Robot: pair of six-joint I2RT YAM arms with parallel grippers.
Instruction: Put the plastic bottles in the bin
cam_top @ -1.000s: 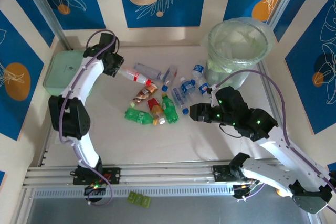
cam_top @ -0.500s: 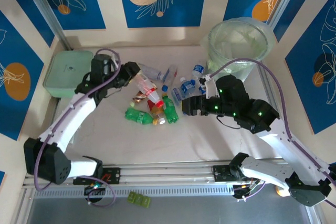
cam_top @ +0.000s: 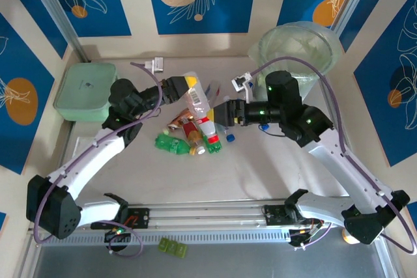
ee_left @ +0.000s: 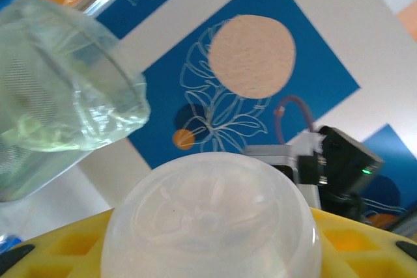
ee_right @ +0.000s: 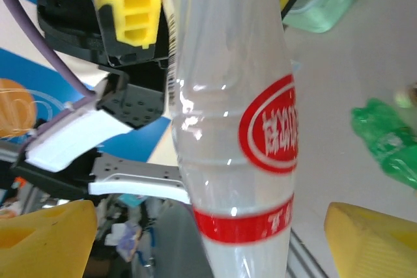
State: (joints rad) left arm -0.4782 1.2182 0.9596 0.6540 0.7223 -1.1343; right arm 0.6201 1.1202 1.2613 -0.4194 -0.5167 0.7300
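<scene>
From above, your left gripper (cam_top: 186,84) had swung in from the worktop's (cam_top: 260,167) far-left side and lifted a red-labelled bottle (cam_top: 201,105) over the pile (cam_top: 189,141). Your right gripper (cam_top: 221,114) had moved in beside it, and the bin (cam_top: 324,42) stood well apart at far right. At the left wrist, fingers (ee_left: 365,239) clamped the bottle (ee_left: 212,219) near its base. At the right wrist, fingers (ee_right: 42,239) stood wide around the bottle (ee_right: 228,128) without gripping it, so a handover looked likely.

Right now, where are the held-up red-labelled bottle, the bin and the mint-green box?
red-labelled bottle (ee_right: 208,154): right wrist view, clear body beside the red oval label.
bin (cam_top: 303,50): top external view, bare liner inside.
mint-green box (cam_top: 85,89): top external view, middle of the lid.
</scene>
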